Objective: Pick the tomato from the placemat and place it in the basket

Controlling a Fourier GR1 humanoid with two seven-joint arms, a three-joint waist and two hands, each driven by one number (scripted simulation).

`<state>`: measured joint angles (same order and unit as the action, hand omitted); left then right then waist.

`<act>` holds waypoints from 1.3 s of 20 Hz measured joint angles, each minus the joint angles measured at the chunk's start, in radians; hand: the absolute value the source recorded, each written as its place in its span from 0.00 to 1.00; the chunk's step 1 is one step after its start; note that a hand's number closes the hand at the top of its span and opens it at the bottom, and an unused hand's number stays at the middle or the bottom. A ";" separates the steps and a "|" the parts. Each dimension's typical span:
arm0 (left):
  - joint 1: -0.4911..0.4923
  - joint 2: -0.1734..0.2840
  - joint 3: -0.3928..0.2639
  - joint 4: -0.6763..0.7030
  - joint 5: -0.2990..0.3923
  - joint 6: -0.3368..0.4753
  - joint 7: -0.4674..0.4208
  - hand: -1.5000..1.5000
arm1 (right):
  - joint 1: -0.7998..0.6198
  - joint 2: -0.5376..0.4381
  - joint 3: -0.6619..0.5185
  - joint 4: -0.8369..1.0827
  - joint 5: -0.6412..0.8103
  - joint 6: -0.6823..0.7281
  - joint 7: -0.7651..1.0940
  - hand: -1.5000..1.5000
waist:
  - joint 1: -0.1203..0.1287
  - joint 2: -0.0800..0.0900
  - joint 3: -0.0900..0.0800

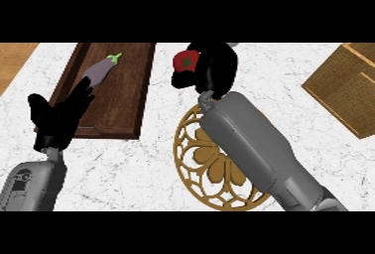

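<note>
At the far left, a strip of wooden surface (16, 62) is seen beside the white marbled desk (132, 173). The left hand (57, 115) is shown at the left side of the view, its fingers straight and spread, pointing up and to the right; it overlaps the lower left corner of a dark wooden tray (128, 106). Whether the tray is touched by it cannot be told. One thing is held in the tray: a purple eggplant (100, 70) with a green stem, lying tilted in the upper half, just above the fingertips of the left hand.

Toward the middle, a round golden placemat (212, 168) with an openwork flower pattern is laid flat on the desk, and much of it is covered by the grey right forearm (256, 149). Beyond the upper edge of the placemat, the tomato (187, 61) is gripped by the right hand (214, 69), whose black fingers are curled round it; the red fruit with its green calyx shows at the left of the hand.

At the right edge, a light wooden basket (344, 89) is partly in view, well apart from the tomato. Its inside cannot be seen.
</note>
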<state>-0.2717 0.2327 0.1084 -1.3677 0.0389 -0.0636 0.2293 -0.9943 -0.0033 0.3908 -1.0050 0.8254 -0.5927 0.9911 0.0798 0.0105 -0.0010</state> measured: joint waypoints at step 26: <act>0.041 0.034 0.049 -0.005 0.014 -0.016 -0.011 0.50 | -0.511 -0.226 -0.306 0.526 0.253 0.000 0.062 1.00 | -0.056 -0.005 0.000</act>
<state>-0.2306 0.2668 0.1575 -1.3730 0.0529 -0.0792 0.2182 -1.5053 -0.2296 0.0851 -0.4791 1.0780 -0.5924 1.0528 0.0242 0.0059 -0.0013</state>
